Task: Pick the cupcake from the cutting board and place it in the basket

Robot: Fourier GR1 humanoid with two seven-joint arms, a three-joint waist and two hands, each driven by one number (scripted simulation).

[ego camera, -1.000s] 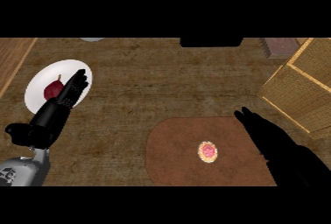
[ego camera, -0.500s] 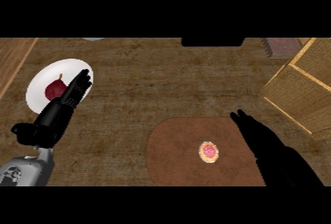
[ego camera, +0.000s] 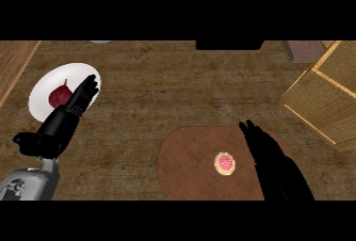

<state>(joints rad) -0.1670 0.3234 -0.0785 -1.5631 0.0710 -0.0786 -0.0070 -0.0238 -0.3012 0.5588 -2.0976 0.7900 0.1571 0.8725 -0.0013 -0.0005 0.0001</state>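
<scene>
Left robot hand (ego camera: 69, 110) shows at the view's left, fingers straight and pointing up, its fingertips lying over the right rim of a white plate (ego camera: 49, 82). On that plate sits a dark red, round fruit with a short stem. Both rest on the brown wooden table (ego camera: 181, 89). Further right, near the lower middle, lies a round brown cutting board (ego camera: 188, 162), and the cupcake (ego camera: 224, 163) stands near its middle, its pink top ringed in pale yellow. Just beside the cupcake, to its right, the right robot hand (ego camera: 268, 155) reaches up over the board's right edge with fingers straight and together, holding nothing and apart from the cupcake. At the far right sits the woven basket (ego camera: 327, 94), well apart from the cupcake.
</scene>
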